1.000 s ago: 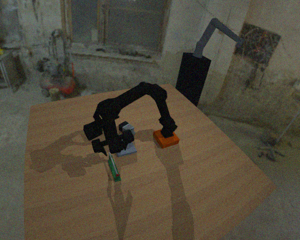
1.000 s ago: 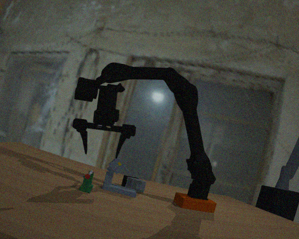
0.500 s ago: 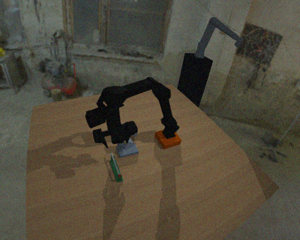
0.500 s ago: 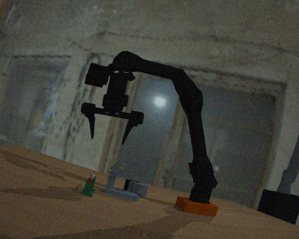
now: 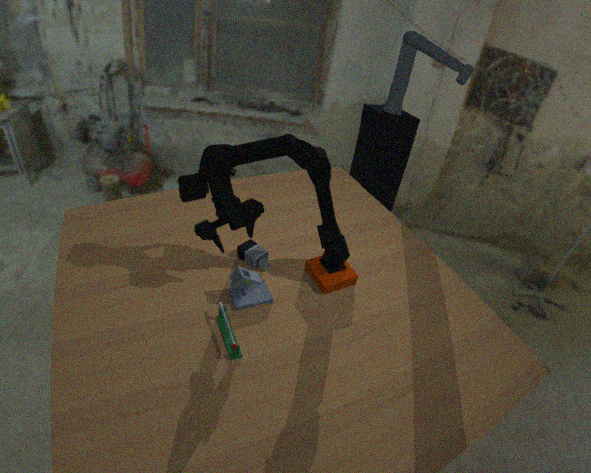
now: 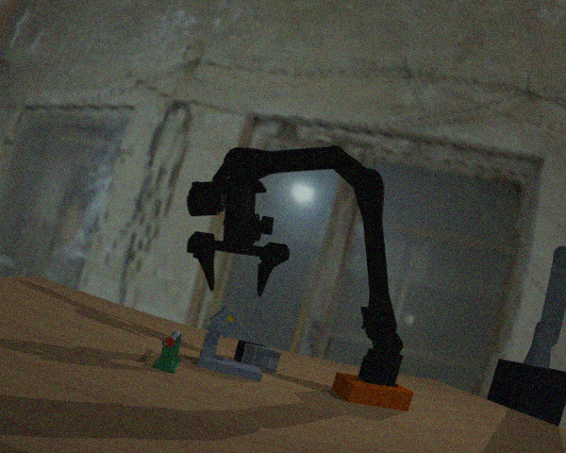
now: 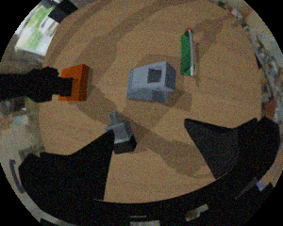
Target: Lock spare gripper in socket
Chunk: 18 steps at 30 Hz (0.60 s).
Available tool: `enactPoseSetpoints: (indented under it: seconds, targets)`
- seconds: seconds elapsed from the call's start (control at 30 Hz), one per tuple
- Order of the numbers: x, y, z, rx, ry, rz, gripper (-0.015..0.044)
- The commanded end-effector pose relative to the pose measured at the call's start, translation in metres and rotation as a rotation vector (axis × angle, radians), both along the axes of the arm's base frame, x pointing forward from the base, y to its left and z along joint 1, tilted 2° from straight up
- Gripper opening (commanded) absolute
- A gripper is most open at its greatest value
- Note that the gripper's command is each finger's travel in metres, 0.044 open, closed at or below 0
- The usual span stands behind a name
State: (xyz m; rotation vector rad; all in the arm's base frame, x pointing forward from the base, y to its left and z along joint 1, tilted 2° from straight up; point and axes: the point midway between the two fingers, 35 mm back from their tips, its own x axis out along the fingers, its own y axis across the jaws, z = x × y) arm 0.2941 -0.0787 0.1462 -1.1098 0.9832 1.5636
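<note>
My gripper [image 5: 237, 244] [image 6: 236, 293] [image 7: 149, 128] is open and empty, high above the table. The lock pin [image 5: 227, 324] [image 7: 191, 52], a pale rod with a red head [image 6: 170, 341], lies along a green holder [image 5: 224, 333] [image 6: 168, 361] [image 7: 184, 54], clear of the mount. The blue-grey mount [image 5: 252, 299] [image 6: 229, 368] [image 7: 141, 85] stands upright; its square socket opening [image 7: 155, 75] looks empty. The spare gripper [image 5: 256, 255] [image 6: 261, 358] [image 7: 121, 133], a grey block with a black end, lies on the table behind the mount in the top view. In the wrist view it is near the left fingertip.
My arm's orange base [image 5: 331, 277] [image 6: 374, 391] [image 7: 75, 84] stands to the right of the mount in the top and exterior views. A grey arm on a black pedestal [image 5: 383, 153] [image 6: 529, 390] stands beyond the table's edge. Long shadows cross the wooden table [image 5: 366, 397].
</note>
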Motion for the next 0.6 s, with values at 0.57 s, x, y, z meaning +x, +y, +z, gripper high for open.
enactPoseSetpoints:
  seconds: [0.57]
  targets:
    - [-0.081, -0.062, -0.03, 0.219, -0.107, 0.169, 0.044]
